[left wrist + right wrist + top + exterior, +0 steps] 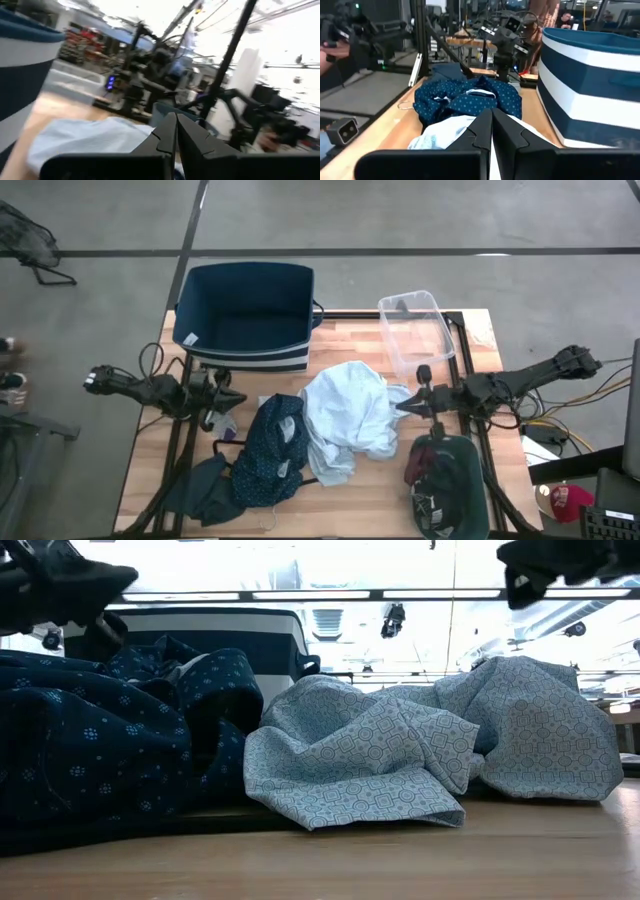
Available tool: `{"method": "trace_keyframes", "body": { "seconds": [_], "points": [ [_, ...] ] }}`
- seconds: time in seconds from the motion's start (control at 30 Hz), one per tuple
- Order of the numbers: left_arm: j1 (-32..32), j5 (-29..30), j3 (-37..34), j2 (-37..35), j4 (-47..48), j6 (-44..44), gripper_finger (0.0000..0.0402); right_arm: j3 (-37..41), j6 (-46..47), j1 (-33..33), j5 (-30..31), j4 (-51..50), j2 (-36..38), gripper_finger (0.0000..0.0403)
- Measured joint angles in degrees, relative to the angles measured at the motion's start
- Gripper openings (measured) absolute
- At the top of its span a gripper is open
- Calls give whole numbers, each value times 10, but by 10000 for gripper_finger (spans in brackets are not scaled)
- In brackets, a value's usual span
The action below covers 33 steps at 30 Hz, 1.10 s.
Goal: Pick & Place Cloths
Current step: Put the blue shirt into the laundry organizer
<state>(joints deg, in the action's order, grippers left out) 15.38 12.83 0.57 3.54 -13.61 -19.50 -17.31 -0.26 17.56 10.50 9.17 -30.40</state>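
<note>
From above, the left gripper (238, 397) was seen clenched on nothing over the tabletop's (340, 510) left part, just in front of the striped navy bin (248, 315) standing at the far edge. The right gripper (402, 406) was likewise pinched shut and empty, at the right rim of the pale-blue shirt (345, 418), which was heaped mid-table. The navy dotted piece (272, 448) was spread just left of the shirt, touching it, and a dark teal piece (205, 488) was draped at the near left corner. A dark teal tub holding maroon and black cloths stood at the near right corner. A clear plastic container (417, 330) was placed by the far right edge.

At table height, the shirt (430, 745) was crumpled beside the dotted piece (110, 745), with the bin (215, 635) behind them.

Past the left wrist's closed fingers (172, 137), the shirt (85, 142) was visible.

Past the right wrist's closed fingers (490, 130), the dotted piece (467, 102), the shirt (442, 132) and the bin (592, 85) were shown.
</note>
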Motion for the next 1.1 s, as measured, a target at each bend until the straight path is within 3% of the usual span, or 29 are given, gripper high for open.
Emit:
{"method": "trace_keyframes", "body": {
  "seconds": [0.1,0.33,0.67,0.93,1.1],
  "points": [
    [-1,40,8,2,-27,-8,19,25,-1,0,0,1,42,8],
    [12,14,60,53,-25,-20,31,68,6,0,0,1,85,8],
    [47,-3,210,265,-19,46,144,112,60,0,0,4,86,8],
    [83,8,394,407,186,104,265,156,107,0,0,41,86,9],
    [122,30,487,495,359,33,291,168,108,0,0,45,86,9]
  ]
}}
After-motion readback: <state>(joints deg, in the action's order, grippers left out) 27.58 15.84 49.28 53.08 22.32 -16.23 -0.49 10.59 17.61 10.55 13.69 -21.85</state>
